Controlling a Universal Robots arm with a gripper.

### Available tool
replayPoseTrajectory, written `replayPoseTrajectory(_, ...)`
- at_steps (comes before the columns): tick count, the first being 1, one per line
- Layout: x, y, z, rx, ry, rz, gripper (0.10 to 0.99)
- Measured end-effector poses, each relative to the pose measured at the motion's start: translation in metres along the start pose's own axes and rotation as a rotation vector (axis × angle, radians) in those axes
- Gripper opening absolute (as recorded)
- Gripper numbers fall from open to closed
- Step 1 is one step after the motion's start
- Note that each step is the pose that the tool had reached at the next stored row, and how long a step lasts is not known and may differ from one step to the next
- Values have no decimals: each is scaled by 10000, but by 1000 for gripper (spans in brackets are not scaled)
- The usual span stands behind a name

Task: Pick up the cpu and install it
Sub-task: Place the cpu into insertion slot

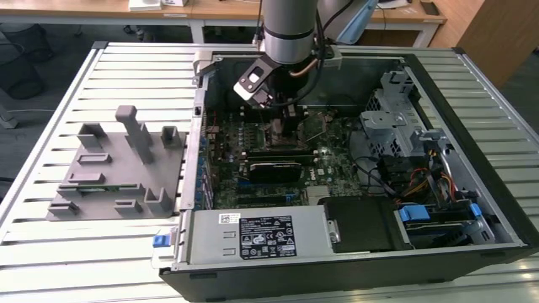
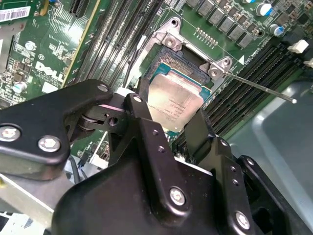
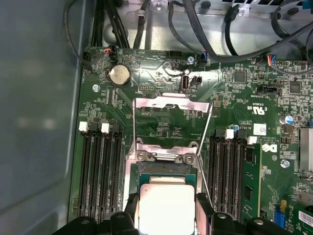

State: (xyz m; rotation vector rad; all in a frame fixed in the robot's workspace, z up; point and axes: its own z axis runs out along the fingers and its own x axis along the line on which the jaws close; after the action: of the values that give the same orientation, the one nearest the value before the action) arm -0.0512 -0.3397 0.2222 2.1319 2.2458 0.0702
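cpu (image 2: 177, 100) hangs right over the open socket (image 2: 183, 63) | my gripper (image 2: 171, 105) has its two fingers (image 2: 139, 115) clamped on the chip's sides | load plate (image 3: 171, 115) flipped up, one lever rod (image 2: 259, 88) beside | RAM slots (image 3: 100, 171) both sides | I see one open PC case (image 1: 337, 281) holding the board, grey fixture (image 1: 110, 170) outside, exterior view's left

The cpu (image 2: 173, 100) has a shiny silver-white top with a thin green edge. The hand (image 2: 168, 117) is black with silver screws (image 2: 177, 196). The board (image 3: 234, 100) is dark green, with black slots (image 3: 100, 171) and white clips (image 3: 104, 128). The table (image 1: 126, 69) is silver with long stripes. The blocks (image 1: 110, 164) on it are grey.
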Motion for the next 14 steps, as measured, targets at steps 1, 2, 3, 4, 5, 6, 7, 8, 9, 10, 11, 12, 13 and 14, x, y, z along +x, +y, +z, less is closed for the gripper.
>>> replayPoseTrajectory(1, 0, 1, 12, 0, -1, 4, 541)
replayPoseTrajectory(2, 0, 0, 25, 0, -2, 23, 541)
replayPoseTrajectory(3, 0, -1, 38, 0, -4, 64, 541)
replayPoseTrajectory(4, 0, -1, 51, 0, -7, 96, 541)
replayPoseTrajectory(5, 0, -2, 65, 0, -8, 110, 541)
replayPoseTrajectory(6, 0, -3, 80, 0, -8, 113, 541)
replayPoseTrajectory(7, 0, -3, 96, 0, -8, 114, 541)
replayPoseTrajectory(8, 0, -3, 112, 0, -8, 113, 541)
replayPoseTrajectory(9, 0, -3, 125, 0, -8, 113, 541)
replayPoseTrajectory(10, 0, -4, 136, 0, -7, 113, 541)
replayPoseTrajectory(11, 0, -5, 145, 0, -7, 113, 541)
replayPoseTrajectory(12, 0, -5, 150, 0, -8, 113, 541)
replayPoseTrajectory(13, -1, -5, 152, 1, -9, 115, 541)
replayPoseTrajectory(14, -1, -5, 155, 1, -8, 119, 541)
